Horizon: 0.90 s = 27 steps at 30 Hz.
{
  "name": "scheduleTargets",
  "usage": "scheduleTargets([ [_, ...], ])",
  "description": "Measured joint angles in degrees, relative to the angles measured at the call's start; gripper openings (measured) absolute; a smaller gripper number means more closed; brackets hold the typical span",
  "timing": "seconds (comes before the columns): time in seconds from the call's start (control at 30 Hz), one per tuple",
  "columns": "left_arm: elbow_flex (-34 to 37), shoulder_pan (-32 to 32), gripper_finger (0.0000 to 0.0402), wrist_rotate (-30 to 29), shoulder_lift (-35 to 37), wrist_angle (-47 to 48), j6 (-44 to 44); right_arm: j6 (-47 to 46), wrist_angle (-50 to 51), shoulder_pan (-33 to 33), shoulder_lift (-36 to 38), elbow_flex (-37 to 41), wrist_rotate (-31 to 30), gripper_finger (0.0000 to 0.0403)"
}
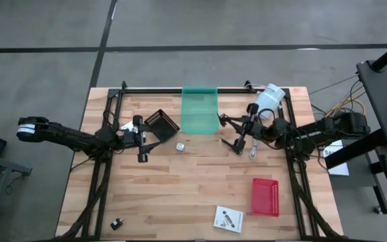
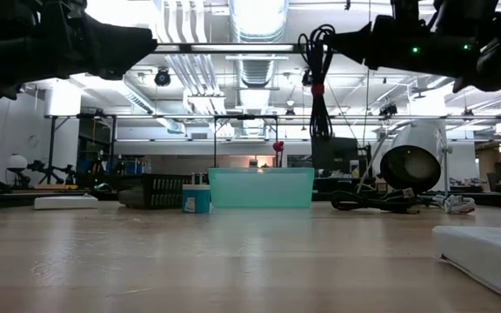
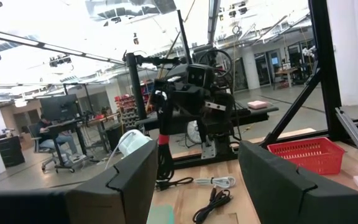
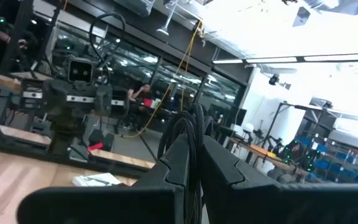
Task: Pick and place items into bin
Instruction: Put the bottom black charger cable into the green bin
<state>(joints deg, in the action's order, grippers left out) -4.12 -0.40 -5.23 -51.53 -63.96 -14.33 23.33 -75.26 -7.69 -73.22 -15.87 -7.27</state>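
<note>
My right gripper (image 1: 246, 126) is shut on the coiled black cable (image 2: 320, 83), which has a red tie, high above the table just right of the green bin (image 1: 200, 109). My left gripper (image 1: 144, 138) is open and empty, left of the bin, beside a black basket (image 1: 162, 122). A tiny white cube (image 1: 179, 146) sits on the table between the arms. A flat white packet (image 1: 228, 219) and a small black piece (image 1: 117, 223) lie near the front edge. A silvery piece (image 1: 254, 148) lies below the right gripper. My right gripper pinches several loops of the cable's coil (image 4: 193, 127) between its two fingers. The fingers come about level from the table's right side. The coil (image 2: 321, 113) hangs below the fingers, clear of the table.
A red basket (image 1: 265, 196) stands at the front right. A white lamp-like object (image 1: 271, 97) and loose cables (image 2: 372, 203) lie at the far right. The black frame rails (image 1: 99, 181) run along both sides. Bare wood lies in the middle and front.
</note>
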Motion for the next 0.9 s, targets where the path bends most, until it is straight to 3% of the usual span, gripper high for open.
scheduleTargets([
  [0.9,0.00,-0.01,0.0208,-0.02,0.02,0.29,0.36,-0.76,9.57,-5.52,-0.13,-9.49,0.04,0.0013],
])
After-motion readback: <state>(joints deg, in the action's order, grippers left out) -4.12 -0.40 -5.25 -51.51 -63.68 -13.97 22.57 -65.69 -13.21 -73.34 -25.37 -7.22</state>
